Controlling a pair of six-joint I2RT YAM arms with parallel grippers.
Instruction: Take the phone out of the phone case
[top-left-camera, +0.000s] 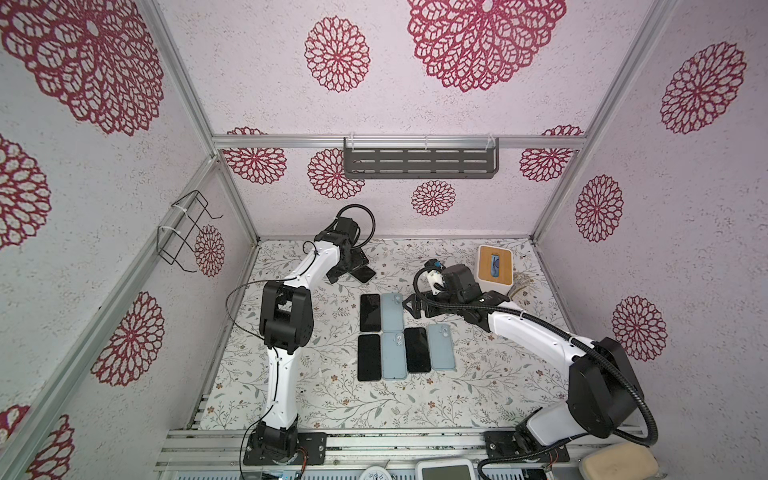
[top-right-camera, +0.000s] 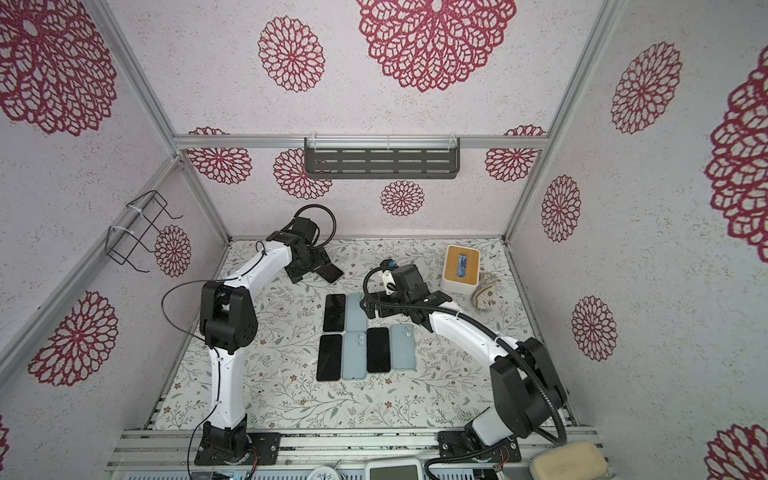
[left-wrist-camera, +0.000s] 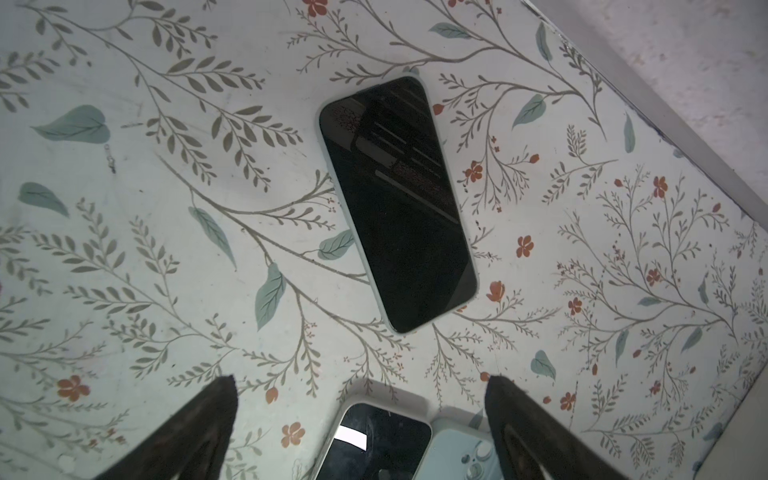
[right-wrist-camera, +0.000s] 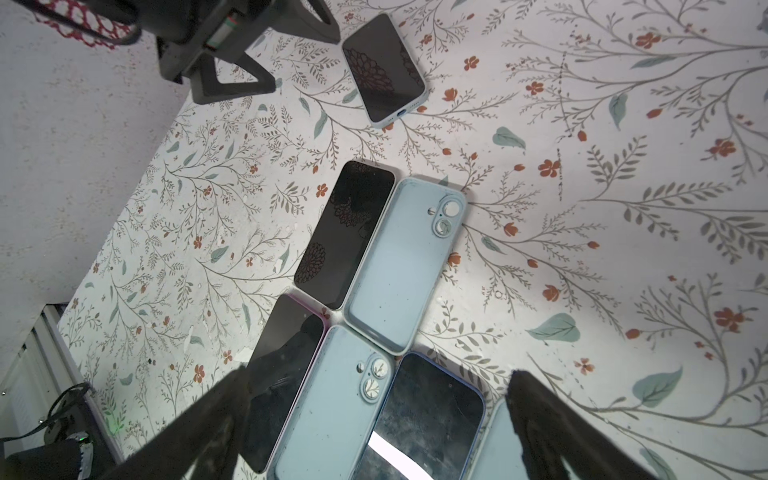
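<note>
The phone (left-wrist-camera: 397, 203) lies flat in its blue case (right-wrist-camera: 397, 116), alone on the table (left-wrist-camera: 124, 249), a little apart from the bunch of bare phones and empty cases (right-wrist-camera: 386, 266). The left pincer (left-wrist-camera: 361, 386) hangs near it, and the right pincer (right-wrist-camera: 380, 376) hangs over the bunch. Both are wide and hold nothing. I think the snug case could come up with the phone. A poke could slide them away, or the right pincer could knock the bunch.
</note>
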